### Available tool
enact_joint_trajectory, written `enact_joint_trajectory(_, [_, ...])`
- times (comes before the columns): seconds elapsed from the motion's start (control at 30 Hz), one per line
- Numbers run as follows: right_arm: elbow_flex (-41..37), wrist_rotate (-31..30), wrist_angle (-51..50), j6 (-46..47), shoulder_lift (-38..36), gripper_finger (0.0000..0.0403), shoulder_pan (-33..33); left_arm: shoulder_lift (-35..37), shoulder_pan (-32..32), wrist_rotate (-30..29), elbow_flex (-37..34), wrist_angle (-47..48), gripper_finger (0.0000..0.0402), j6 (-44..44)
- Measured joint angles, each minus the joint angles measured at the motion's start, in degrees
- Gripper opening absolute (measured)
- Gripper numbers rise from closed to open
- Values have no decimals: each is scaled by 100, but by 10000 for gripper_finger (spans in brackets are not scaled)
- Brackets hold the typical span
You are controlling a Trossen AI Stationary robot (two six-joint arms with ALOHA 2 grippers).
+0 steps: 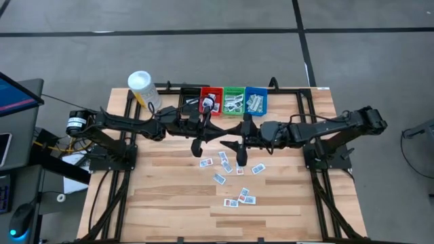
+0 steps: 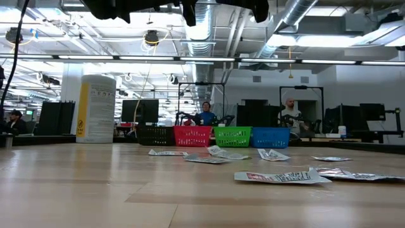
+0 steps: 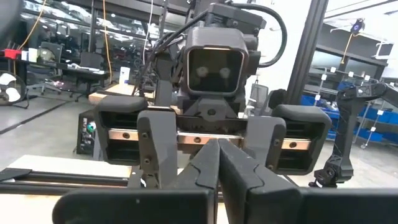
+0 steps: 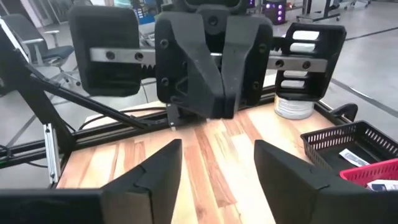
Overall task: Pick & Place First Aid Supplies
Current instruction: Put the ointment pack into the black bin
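Bright overhead strip lights, blurred foreground tabletop (image 2: 95, 196)

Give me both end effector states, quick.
Left end effector: closed; whether it holds anything cannot be told.
Right end effector: open, holding nothing.

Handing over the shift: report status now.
Left end effector shut, empty; right end effector open, empty, both facing above mid-table. Packets loose on the table. Nothing in the way.

Pretty typical open workshop here: grey concrete floor (image 1: 203, 41) around the wooden table (image 1: 169, 196), exposed silver ducts (image 2: 297, 16) and strip lights (image 2: 114, 57) overhead, desks with monitors (image 2: 139, 111) and three people (image 2: 205, 114) way back.
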State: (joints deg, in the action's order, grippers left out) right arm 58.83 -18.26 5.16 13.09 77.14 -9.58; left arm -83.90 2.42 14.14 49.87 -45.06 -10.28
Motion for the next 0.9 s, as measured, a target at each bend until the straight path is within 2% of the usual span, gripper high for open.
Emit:
enact_joint_trajectory(0.27, [2,0,-153,-3,-2,211,0,11,111,3,-2,212,6,0])
enact_joint_trajectory(0.47, [3,-4,-1109,100,42,201,35,11,327,1,-188,1051,11,-2])
enact_joint_trajectory(0.57, [-3,-1,-1612,402,262,194,117,11,405,-32,-452,1357,7,-43])
enact_joint_trajectory(0.73, [2,5,-1943,634,974,182,211,11,446,-408,-1126,1414,7,-379])
enact_joint_trajectory(0.9, [2,290,-2302,793,1798,172,226,11,439,-719,-1745,1397,14,-932])
